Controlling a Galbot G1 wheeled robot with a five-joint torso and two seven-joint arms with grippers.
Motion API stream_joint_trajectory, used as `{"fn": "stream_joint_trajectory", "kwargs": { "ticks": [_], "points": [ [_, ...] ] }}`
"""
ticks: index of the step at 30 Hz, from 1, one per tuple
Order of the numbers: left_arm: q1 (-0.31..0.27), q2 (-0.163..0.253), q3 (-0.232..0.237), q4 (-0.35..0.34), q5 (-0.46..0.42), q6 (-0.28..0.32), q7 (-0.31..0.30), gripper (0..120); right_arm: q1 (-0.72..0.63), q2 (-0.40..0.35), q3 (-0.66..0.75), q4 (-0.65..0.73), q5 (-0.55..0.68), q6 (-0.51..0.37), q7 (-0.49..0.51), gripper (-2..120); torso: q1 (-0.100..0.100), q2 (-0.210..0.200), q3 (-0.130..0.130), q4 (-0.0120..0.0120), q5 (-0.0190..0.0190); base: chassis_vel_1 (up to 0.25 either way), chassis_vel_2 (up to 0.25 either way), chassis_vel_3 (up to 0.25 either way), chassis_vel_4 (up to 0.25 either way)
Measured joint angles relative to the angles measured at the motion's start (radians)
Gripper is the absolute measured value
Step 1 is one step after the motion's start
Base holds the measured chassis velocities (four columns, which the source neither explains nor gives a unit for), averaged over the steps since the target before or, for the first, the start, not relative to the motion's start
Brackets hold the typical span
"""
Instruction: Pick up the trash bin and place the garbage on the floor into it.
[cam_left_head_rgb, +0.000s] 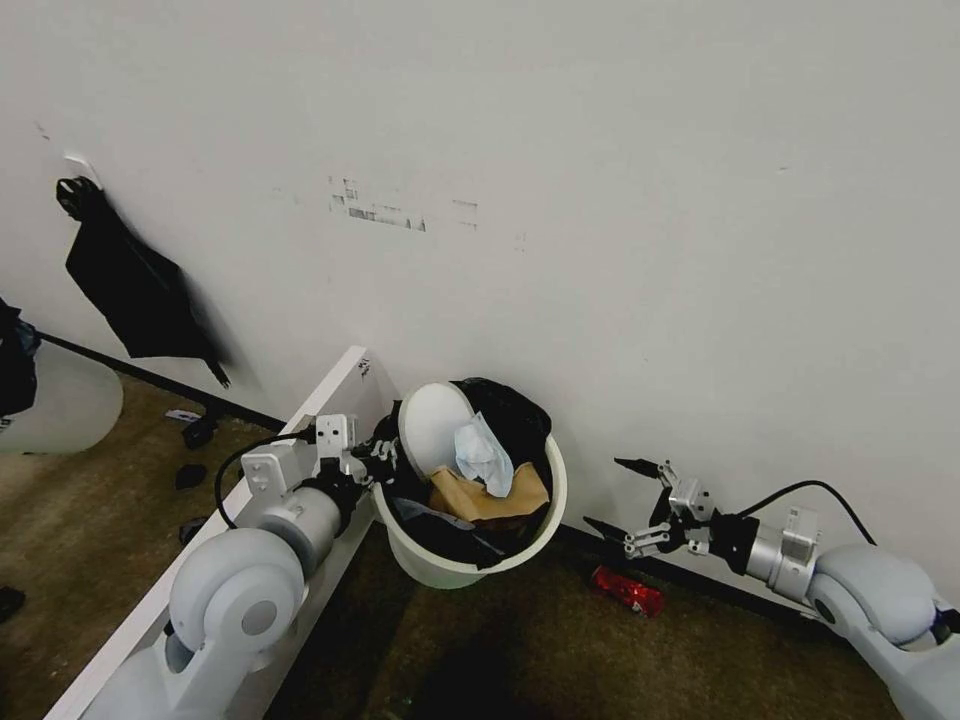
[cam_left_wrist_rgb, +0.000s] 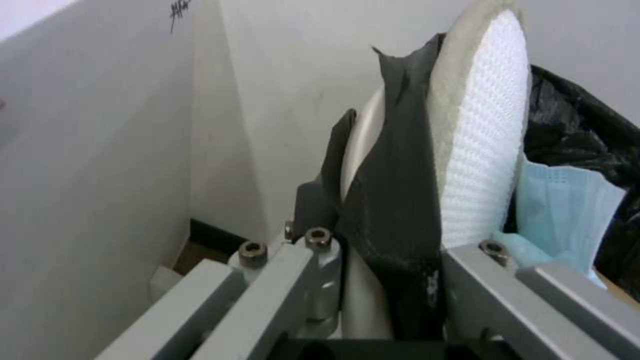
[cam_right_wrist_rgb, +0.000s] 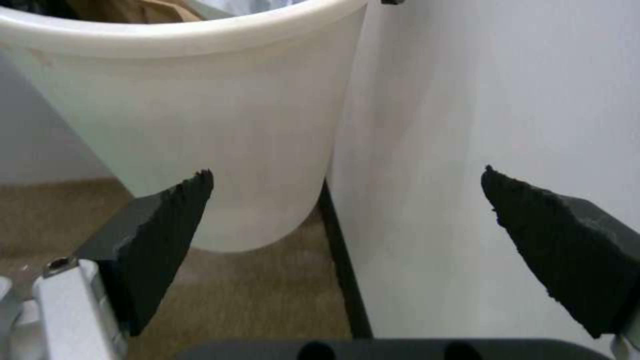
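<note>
My left gripper (cam_left_head_rgb: 383, 458) is shut on the near rim of the trash bin (cam_left_head_rgb: 440, 568), pinching the white wall and the black bag (cam_left_wrist_rgb: 393, 210) together, and holds the bin above the floor (cam_left_head_rgb: 560, 650). Inside the bin stand a white slipper (cam_left_head_rgb: 433, 425), a blue face mask (cam_left_head_rgb: 483, 455) and tan crumpled paper (cam_left_head_rgb: 492, 497). The left wrist view shows the slipper (cam_left_wrist_rgb: 480, 150) and mask (cam_left_wrist_rgb: 567, 200) just past the left gripper (cam_left_wrist_rgb: 393, 280). A crushed red can (cam_left_head_rgb: 627, 590) lies on the carpet by the skirting. My right gripper (cam_left_head_rgb: 625, 495) hangs open above the can, facing the bin's side (cam_right_wrist_rgb: 200, 125).
The grey wall (cam_left_head_rgb: 650, 250) stands directly behind the bin, with a black skirting strip (cam_right_wrist_rgb: 343, 260) at its foot. A white board (cam_left_head_rgb: 325, 405) runs along my left arm. A black bag (cam_left_head_rgb: 130, 280) hangs on the wall, and a pale bucket (cam_left_head_rgb: 60, 400) sits at the far left.
</note>
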Motion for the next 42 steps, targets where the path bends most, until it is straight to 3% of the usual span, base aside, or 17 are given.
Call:
{"fn": "stream_joint_trajectory", "kwargs": {
  "ticks": [10, 22, 42],
  "points": [
    [0.02, 0.013, 0.002, -0.003, 0.005, -0.004, -0.004, 4, -0.036, -0.056, 0.002, -0.006, -0.001, 0.009, -0.019, 100, 0.0, 0.0, 0.0, 0.0, 0.0, 0.0, 0.0, 0.0, 0.0],
    [0.031, 0.015, 0.002, -0.004, 0.007, -0.004, -0.004, 4, -0.03, -0.064, -0.055, -0.059, -0.024, 0.016, -0.022, 100, 0.0, 0.0, 0.0, 0.0, 0.0, 0.0, 0.0, 0.0, 0.0],
    [0.022, 0.001, 0.0, -0.003, 0.01, -0.006, -0.002, 4, 0.062, 0.005, -0.228, -0.283, -0.09, 0.045, -0.021, 100, 0.0, 0.0, 0.0, 0.0, 0.0001, 0.0, 0.0, 0.0, 0.0]
  ]
}}
